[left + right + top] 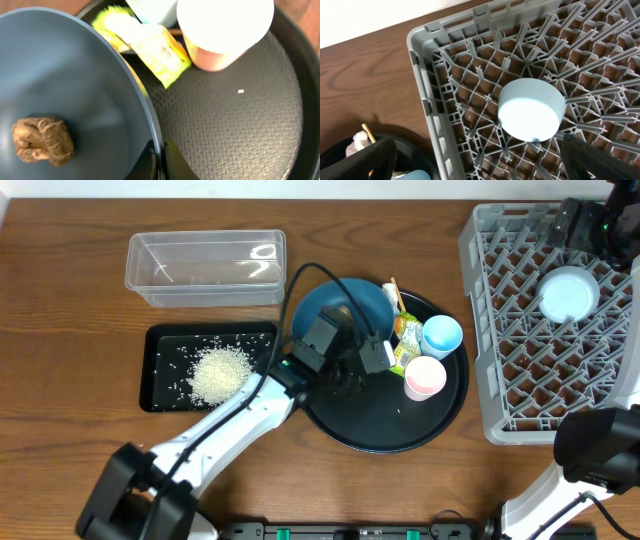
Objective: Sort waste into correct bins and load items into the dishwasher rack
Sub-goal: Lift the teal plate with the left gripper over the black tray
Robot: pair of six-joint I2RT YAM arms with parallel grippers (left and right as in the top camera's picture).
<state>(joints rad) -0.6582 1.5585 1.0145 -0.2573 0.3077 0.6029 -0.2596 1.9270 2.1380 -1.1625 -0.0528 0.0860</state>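
Left gripper (161,162) is clamped on the rim of the blue plate (75,75), which sits on the round tray (240,135) with a brown lump (42,141) in it. That edge grip looks meant for tipping the lump out, likely into the black tray (160,340) that holds the rice (218,372). Right gripper (485,165) hangs with jaws wide apart above the rack (427,75), where the white bowl (530,107) rests upside down, probably so it drains. A wrapper (155,50) and pink cup (220,35) lie beside the plate.

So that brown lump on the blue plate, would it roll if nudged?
The brown lump looks wrinkled and uneven, so it would probably tumble or slide rather than roll cleanly. The blue plate looks smooth, so little would likely hold it. Being small, it is probably light.
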